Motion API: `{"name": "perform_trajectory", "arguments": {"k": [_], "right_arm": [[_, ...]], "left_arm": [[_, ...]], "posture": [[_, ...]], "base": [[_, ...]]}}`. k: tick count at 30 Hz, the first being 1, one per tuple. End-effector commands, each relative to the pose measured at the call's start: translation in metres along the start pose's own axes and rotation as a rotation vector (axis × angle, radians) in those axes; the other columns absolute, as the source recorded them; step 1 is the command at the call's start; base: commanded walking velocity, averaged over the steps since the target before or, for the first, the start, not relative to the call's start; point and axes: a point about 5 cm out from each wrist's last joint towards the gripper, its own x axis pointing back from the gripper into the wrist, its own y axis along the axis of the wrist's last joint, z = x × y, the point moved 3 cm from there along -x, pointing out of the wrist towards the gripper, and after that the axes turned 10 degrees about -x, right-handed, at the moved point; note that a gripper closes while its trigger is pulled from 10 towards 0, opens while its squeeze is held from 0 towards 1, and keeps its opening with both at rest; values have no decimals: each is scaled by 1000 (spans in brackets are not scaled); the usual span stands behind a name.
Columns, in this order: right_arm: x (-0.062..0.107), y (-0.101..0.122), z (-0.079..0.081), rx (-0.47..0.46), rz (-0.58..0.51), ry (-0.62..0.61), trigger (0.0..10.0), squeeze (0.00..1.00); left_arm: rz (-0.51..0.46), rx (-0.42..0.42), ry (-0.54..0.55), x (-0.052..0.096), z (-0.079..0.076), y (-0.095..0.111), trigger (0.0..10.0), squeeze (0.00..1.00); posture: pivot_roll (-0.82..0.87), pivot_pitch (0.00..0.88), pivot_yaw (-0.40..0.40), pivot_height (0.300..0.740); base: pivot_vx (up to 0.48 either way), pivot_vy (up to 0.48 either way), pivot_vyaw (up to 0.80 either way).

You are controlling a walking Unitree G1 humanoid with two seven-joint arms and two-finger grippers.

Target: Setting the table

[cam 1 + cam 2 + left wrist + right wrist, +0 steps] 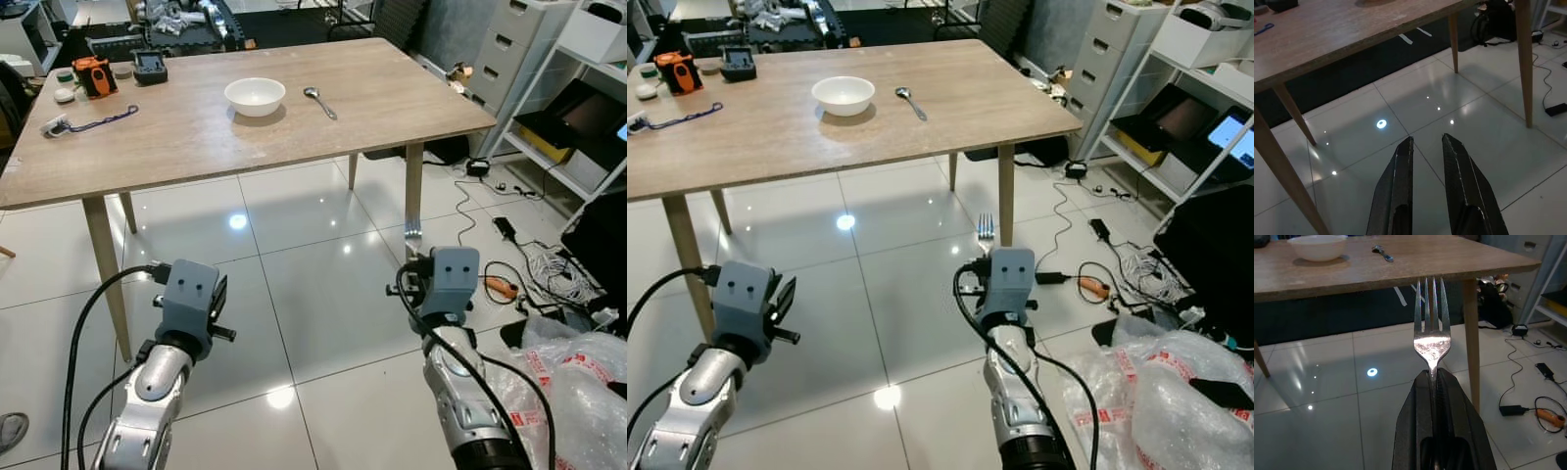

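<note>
A white bowl (255,95) stands near the middle of the wooden table (196,137), with a metal spoon (319,101) lying just to its right. My right gripper (1433,377) is shut on a silver fork (1431,328), tines pointing up toward the table; it hangs over the floor short of the table's near right leg. The fork's head (412,232) sticks up above the right wrist. My left gripper (1427,144) is open with nothing between its fingers, high over the tiles in front of the table's near left leg.
An orange tool (93,74), a black device (149,67) and a lanyard (98,121) lie at the table's far left. Cables (509,264), plastic bags (578,382), a drawer unit (509,49) and shelves crowd the floor on the right. Glossy white tiles stretch ahead.
</note>
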Motion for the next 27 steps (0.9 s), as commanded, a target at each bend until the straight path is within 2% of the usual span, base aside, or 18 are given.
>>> {"name": "perform_trajectory", "arguments": {"k": [1,17,27], "right_arm": [[-3,7,1,-4,-17,5,10000,0],[-4,11,3,-10,-28,14,10000,0],[-6,16,10,-32,-45,42,10000,0]], "left_arm": [[14,-6,8,0,2,-4,10000,0],[9,-9,9,0,2,-2,10000,0],[-5,-12,14,-1,4,3,10000,0]], "posture": [[25,1,37,740],[31,3,39,740],[33,7,40,740]], "base": [[480,0,0],[480,0,0],[480,0,0]]}}
